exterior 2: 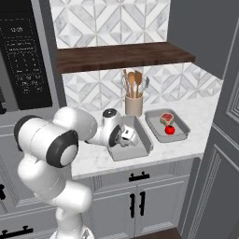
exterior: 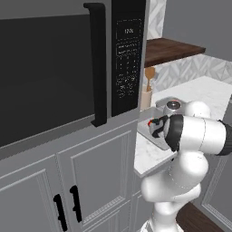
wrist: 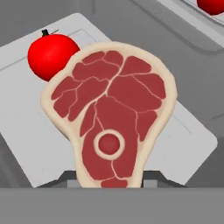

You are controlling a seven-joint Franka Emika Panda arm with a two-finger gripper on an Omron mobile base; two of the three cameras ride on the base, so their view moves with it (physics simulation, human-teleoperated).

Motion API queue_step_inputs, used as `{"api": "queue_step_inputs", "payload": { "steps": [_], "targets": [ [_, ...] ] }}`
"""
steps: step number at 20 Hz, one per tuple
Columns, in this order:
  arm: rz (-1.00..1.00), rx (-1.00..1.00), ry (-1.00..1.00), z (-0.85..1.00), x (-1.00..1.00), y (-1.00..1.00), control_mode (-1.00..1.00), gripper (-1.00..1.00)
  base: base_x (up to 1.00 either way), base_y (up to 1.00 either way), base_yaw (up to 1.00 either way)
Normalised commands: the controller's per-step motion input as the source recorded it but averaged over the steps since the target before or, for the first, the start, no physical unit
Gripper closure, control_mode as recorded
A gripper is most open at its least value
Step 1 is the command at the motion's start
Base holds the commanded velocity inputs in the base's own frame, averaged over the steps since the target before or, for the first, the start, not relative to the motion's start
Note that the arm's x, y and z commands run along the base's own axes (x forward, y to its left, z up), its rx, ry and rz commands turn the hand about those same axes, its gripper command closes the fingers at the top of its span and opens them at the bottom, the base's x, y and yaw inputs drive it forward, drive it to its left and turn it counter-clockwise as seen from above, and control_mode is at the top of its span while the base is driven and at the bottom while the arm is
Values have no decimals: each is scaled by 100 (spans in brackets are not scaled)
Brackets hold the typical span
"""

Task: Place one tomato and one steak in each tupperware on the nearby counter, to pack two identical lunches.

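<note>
The gripper [wrist: 111, 183] is holding a steak [wrist: 111, 118] over the near tupperware [exterior 2: 135, 142] on the desk [exterior 2: 196, 112], where a tomato [wrist: 51, 54] is already lying. The far tupperware [exterior 2: 179, 135] is carrying another steak [exterior 2: 166, 117] and tomato [exterior 2: 170, 130].

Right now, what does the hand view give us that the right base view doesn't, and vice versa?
Hand view alone: the steak up close at the gripper, over the near tupperware, with a tomato already lying in it.

Right base view alone: the far tupperware in full, holding a steak and a tomato, plus the utensil jar, shelf, counter and cabinets.

Both: the near tupperware, and the far tupperware's tomato, clipped at the hand view's top edge.
</note>
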Motion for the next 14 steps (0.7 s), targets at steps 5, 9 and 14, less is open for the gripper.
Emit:
{"api": "queue_step_inputs", "payload": {
  "steps": [5,9,14],
  "targets": [
    [3,0,3,-34,43,0,-100,100,0,0,0],
    [4,0,3,-42,42,0,-100,100,0,0,0],
    [3,0,10,-54,28,0,-100,100,0,0,0]
  ]
}}
